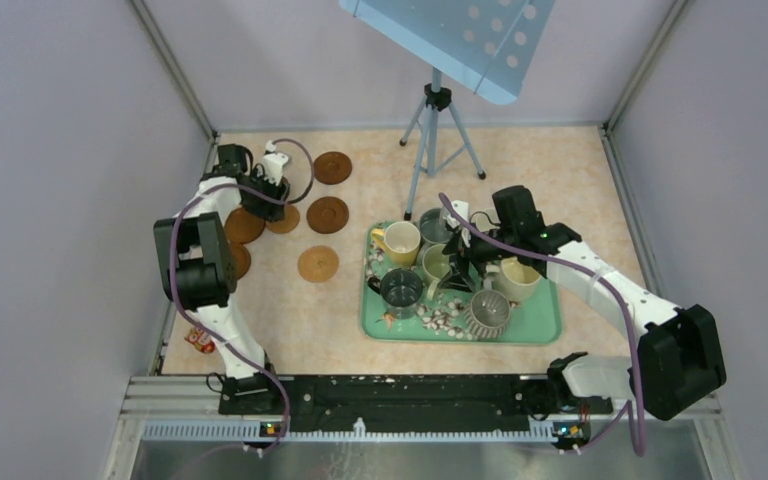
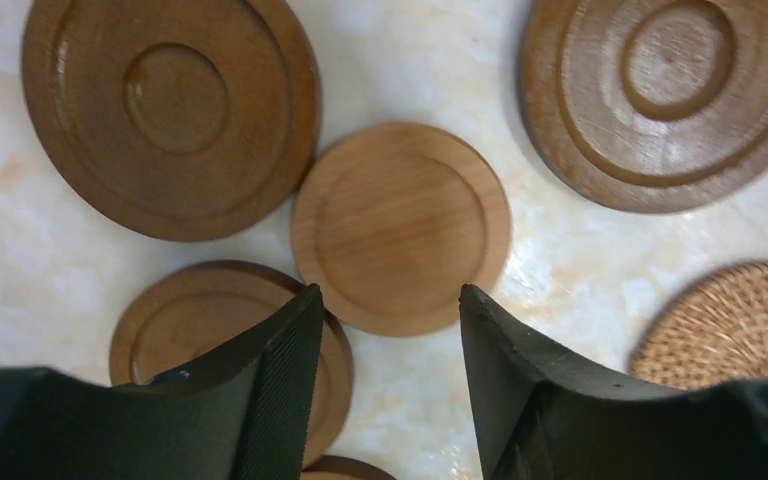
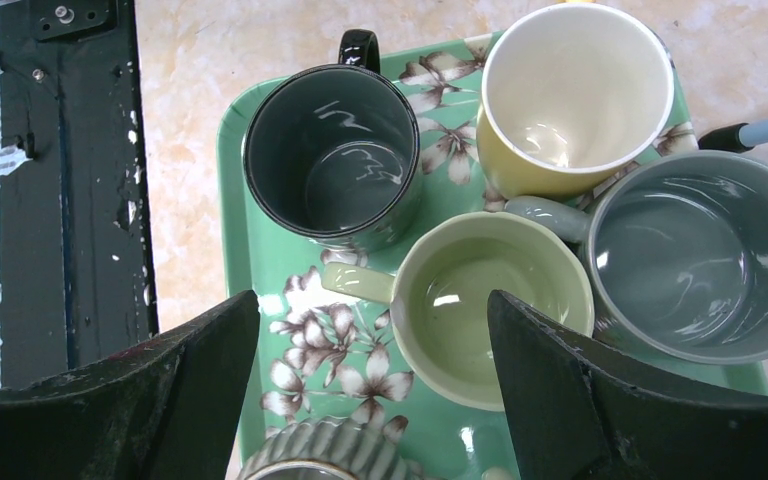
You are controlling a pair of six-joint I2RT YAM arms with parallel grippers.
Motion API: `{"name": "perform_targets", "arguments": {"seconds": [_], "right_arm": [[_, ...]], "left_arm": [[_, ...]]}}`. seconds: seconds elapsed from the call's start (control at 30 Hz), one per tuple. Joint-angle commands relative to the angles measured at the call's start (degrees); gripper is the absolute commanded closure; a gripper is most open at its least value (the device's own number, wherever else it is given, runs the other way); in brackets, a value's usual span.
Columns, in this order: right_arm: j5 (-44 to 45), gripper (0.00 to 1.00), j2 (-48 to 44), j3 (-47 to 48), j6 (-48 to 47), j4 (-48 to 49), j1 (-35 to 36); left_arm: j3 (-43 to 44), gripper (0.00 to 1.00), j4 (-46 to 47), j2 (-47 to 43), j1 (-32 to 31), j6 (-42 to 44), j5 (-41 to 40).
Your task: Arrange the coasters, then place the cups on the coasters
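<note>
The left gripper's [image 2: 390, 300] two black fingers [image 2: 280, 385] stood open with bare table between them and nothing held. Just past their tips lay a small light-brown coaster [image 2: 400, 228], flat on the pale marbled table [image 2: 400, 60]. A darker coaster [image 2: 195, 325] sat partly under the left finger, and two larger ringed coasters lay beyond, one up to the left [image 2: 168, 110] and one up to the right [image 2: 665, 95]. A woven coaster [image 2: 735, 320] showed at the right edge of the wrist view. From above, this arm reached over the cluster of discs at the far left of the table, with three more coasters [image 1: 327, 214] spread toward the middle. The right gripper's [image 3: 372, 305] fingers [image 3: 190, 395] were spread wide and empty above the pale green mug [image 3: 490, 310]. That mug stood on the green floral tray [image 3: 240, 240] with its handle pointing left. Around it stood the dark mug [image 3: 332, 150], the yellow mug [image 3: 570, 95] and the grey mug [image 3: 690, 265], which was touching it. The ribbed grey mug [image 3: 315, 455] showed at the bottom edge. In the top view a cream mug [image 1: 518, 278] stood on the tray beside the right wrist, and a tripod [image 1: 438, 130] stood behind the tray.
</note>
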Motion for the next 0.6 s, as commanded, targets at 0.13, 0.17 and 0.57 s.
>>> {"name": "perform_targets", "arguments": {"seconds": [0.13, 0.17, 0.57], "right_arm": [[-0.73, 0.17, -0.88, 0.12, -1.09, 1.13, 0.05], [-0.88, 0.17, -0.96, 0.2, -1.0, 1.12, 0.05], [-0.12, 0.17, -2.17, 0.47, -1.12, 0.96, 0.0]], "left_arm": [[6.45, 0.46, 3.82, 6.54, 0.43, -0.6, -1.83], [6.82, 0.46, 3.52, 7.29, 0.43, -0.55, -1.51], [6.72, 0.52, -2.2, 10.85, 2.83, 2.2, 1.92]]}}
